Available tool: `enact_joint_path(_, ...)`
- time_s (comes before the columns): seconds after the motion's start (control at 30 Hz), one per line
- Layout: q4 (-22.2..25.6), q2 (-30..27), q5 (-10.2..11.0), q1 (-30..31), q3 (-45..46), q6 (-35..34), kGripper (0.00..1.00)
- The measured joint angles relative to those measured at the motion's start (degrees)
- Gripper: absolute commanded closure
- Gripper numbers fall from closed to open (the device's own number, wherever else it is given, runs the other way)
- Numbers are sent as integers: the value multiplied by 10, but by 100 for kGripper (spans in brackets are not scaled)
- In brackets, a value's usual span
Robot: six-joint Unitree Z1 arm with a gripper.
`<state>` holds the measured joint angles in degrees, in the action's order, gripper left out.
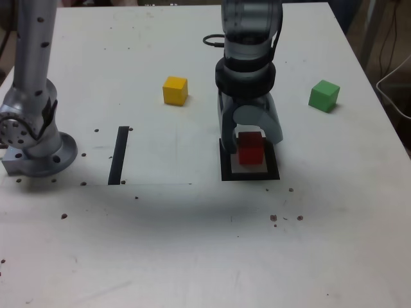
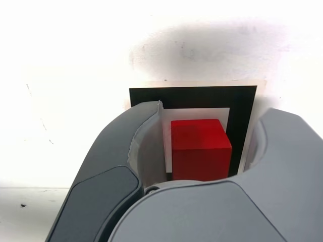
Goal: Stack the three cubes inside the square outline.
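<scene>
Red is what catches the eye: the red cube (image 1: 251, 148) sits on the white centre of the square outline (image 1: 228, 173), right of the table's (image 1: 192, 250) middle in the exterior view. The gripper (image 1: 252, 136) stands over it, jaws spread wider than the cube; the wrist view shows gaps on both sides, so nothing is gripped. The cube's lower rear is hidden behind the grey fingers (image 2: 126, 166). Farther back, the yellow cube (image 1: 174, 90) lies left, the green cube (image 1: 323, 95) right, well apart.
</scene>
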<state>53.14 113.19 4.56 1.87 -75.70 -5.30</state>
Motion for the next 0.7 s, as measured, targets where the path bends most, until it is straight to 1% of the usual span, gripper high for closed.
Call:
enact_joint_path(0.33, 12, 0, 2, 0, -1, -1, 1)
enact_joint_path(0.53, 29, -10, 2, 0, -1, -1, 1)
enact_joint_path(0.63, 53, -25, 4, 0, -7, 2, 1)
enact_joint_path(0.7, 81, -35, 5, 0, -19, 12, 1)
